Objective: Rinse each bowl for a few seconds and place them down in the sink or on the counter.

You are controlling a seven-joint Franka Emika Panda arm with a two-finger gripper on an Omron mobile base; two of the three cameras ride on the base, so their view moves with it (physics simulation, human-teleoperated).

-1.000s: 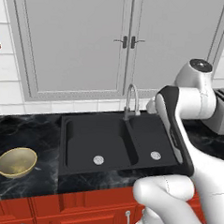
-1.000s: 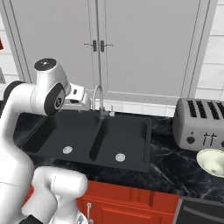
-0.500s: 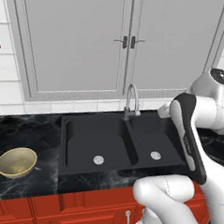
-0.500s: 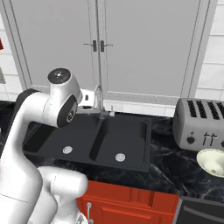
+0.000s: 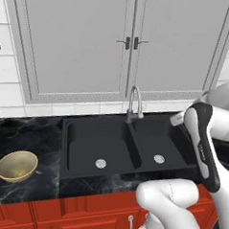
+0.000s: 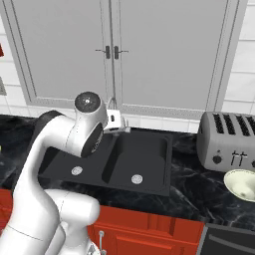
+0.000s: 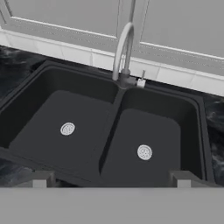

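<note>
The fingers (image 7: 110, 178) hang spread and empty above the black sink (image 7: 26, 100), facing its faucet (image 7: 122, 52). Neither bowl is near them: the tan bowl (image 5: 16, 166) sits on the counter (image 5: 19, 130) well off to the left, the pale bowl (image 6: 241, 184) far right in front of the toaster (image 6: 226, 141). Either calls for a long sideways swing.

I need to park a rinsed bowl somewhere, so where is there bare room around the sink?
Both basins of the sink are bare. Free counter lies behind the tan bowl. It is crowded on the other side, where the toaster and the cream bowl stand.
</note>
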